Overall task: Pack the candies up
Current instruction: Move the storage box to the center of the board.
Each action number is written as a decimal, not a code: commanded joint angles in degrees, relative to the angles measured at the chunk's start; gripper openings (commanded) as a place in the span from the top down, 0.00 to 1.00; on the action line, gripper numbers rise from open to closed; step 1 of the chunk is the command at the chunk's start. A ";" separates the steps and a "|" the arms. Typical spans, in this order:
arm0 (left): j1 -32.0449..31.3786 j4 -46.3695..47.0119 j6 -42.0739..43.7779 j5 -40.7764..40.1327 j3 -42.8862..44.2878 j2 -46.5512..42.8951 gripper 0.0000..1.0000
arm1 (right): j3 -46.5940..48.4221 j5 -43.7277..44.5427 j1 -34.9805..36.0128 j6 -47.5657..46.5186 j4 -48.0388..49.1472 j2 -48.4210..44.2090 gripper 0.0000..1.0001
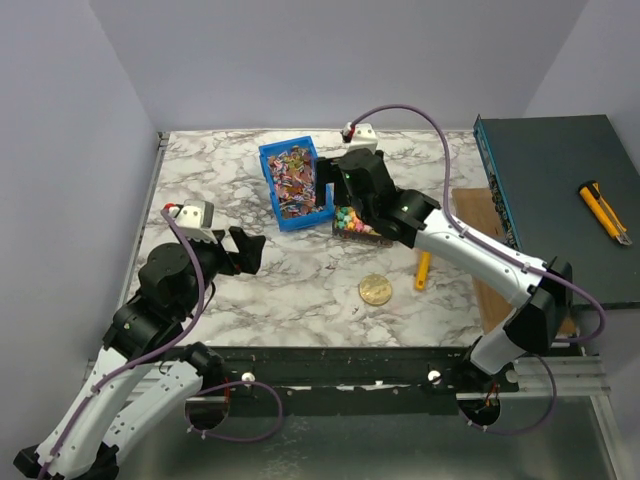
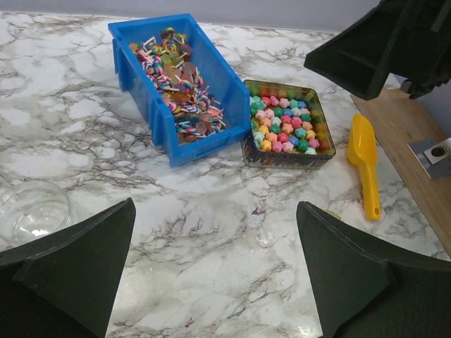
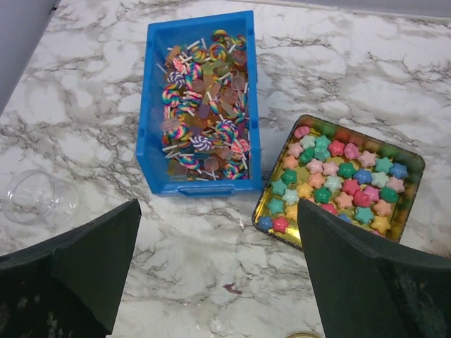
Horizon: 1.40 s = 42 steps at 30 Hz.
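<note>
Right gripper [image 3: 218, 243], jaws spread and empty, hangs above the near end of the blue bin [image 3: 144, 141]. Lollipop candies [image 3: 201, 134] fill the bin; star candies [image 3: 338, 179] fill the gold tin [image 3: 417, 165] just beside its right wall. Left gripper [image 2: 215, 211], likewise spread, stands well short of the bin. Right arm judged nearer.

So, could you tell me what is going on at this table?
Two robot arms are set to pack candies, but nothing is held yet. The right hand hovers open above the bin and the tin, both full. The left hand hangs open near the jar. The scoop lies untouched.
</note>
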 commanded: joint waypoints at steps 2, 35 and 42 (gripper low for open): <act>0.99 -0.76 0.10 2.12 -0.43 -0.71 0.01 | 4.71 -5.94 -1.75 -1.06 0.20 4.65 0.08; 15.79 2.95 -3.18 17.31 -2.27 0.75 0.01 | 39.34 -20.75 -14.94 0.03 -8.58 43.33 0.42; 17.67 3.20 -3.47 19.02 -2.27 1.11 0.01 | 41.80 -21.08 -14.93 -0.08 -9.55 46.90 0.48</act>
